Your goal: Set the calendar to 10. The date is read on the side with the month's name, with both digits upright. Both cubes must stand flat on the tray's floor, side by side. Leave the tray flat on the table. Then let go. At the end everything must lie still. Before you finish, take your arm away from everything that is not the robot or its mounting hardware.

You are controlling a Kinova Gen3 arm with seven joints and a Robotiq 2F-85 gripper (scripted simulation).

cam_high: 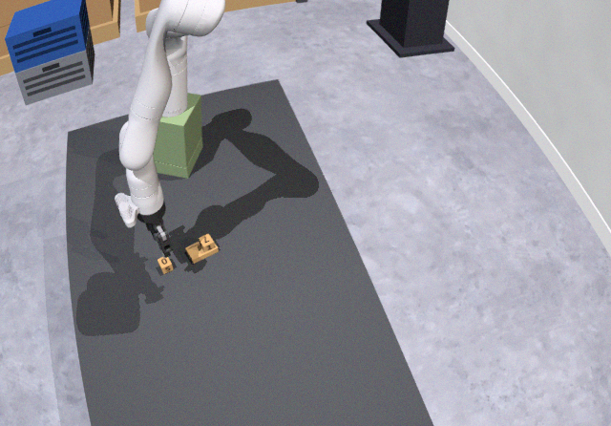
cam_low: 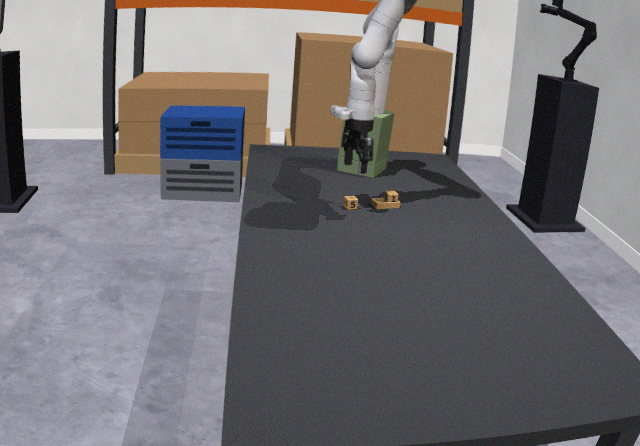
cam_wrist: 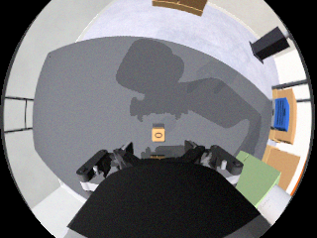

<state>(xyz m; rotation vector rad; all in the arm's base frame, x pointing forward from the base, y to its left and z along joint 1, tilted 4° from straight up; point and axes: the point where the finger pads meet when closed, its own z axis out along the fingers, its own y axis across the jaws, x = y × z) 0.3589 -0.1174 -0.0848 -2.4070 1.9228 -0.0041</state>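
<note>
In the exterior view, left to right, the loose cube (cam_high: 164,265) (cam_low: 351,202) (cam_wrist: 158,134) comes 1st. It sits flat on the dark table (cam_high: 256,342) (cam_low: 413,296) (cam_wrist: 74,99), outside the tray, with a 0 on top and a 5 on the side that faces the exterior camera.

Next is the gripper (cam_high: 166,252) (cam_low: 356,164) (cam_wrist: 158,147), raised above the table and pointing down, its 2 fingers spread fully apart with nothing between them. The white arm (cam_high: 148,100) (cam_low: 377,33) rises from the green pedestal (cam_high: 170,147) (cam_low: 381,141) (cam_wrist: 253,174), bends at the top, and slopes down to an elbow; from there its last stretch drops steeply to the wrist. In the wrist view the 2 fingers stand to either side, and the 0 cube lies beyond the space between them, touching neither.

Farthest right is the tray (cam_high: 196,258) (cam_low: 379,205), resting on the table near the loose cube but apart from it. The 2nd cube (cam_high: 207,244) (cam_low: 392,196) is at the tray's right-hand part, with a 7 on top and a 1 facing the exterior camera.
</note>
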